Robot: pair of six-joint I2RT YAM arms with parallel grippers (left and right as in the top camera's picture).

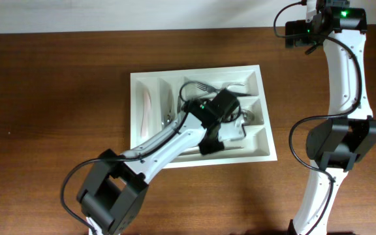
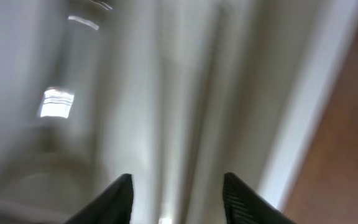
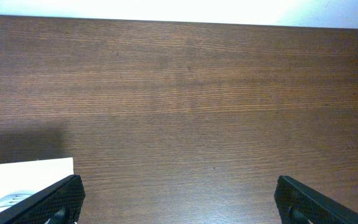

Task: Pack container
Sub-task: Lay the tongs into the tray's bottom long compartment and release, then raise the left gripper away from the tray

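Note:
The container (image 1: 138, 79) is a white compartment tray in the middle of the table, with forks (image 1: 209, 86) in its top wide compartment and a pale utensil (image 1: 146, 108) in its left narrow one. My left gripper (image 1: 228, 130) reaches down into its right side. In the left wrist view the gripper (image 2: 178, 190) is open, its dark fingertips (image 2: 122, 194) apart over the blurred white container floor (image 2: 185, 93), with nothing between them. My right gripper (image 3: 179, 193) stands wide open over bare wood, away at the back right (image 1: 304, 29). A container corner (image 3: 27, 169) shows at its left.
The brown wooden table (image 1: 44, 98) surrounds the container on all sides. The right arm's white links (image 1: 341, 85) rise along the right edge. A strip of table (image 2: 353, 143) shows beside the container's rim in the left wrist view.

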